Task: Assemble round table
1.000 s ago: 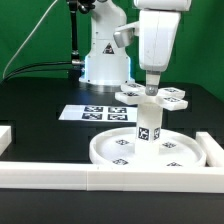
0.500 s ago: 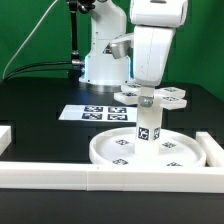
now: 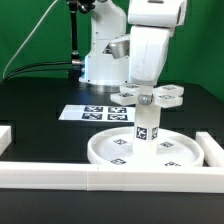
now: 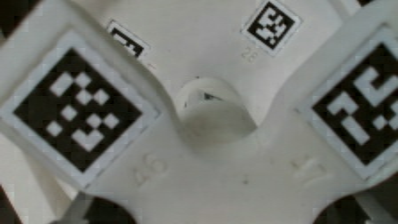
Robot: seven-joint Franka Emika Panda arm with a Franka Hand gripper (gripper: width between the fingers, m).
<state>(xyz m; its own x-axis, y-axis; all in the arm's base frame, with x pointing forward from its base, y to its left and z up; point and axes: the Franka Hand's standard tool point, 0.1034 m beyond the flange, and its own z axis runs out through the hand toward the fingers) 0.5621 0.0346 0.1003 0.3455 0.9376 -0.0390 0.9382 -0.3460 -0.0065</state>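
One cross piece point(image 3: 152, 96) between closing gripper point(image 3: 146, 97) fingers, atop post point(image 3: 146, 125).

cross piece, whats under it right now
The post stands upright under the cross piece, on the round disc. The cross piece and gripper cover the post's top, so the joint can't be seen.

Gripper point(image 3: 146, 97) fingertips hidden behind the cross piece point(image 3: 152, 96); cross piece point(image 4: 199, 110) arms cut off at wrist-view edges, blurred.
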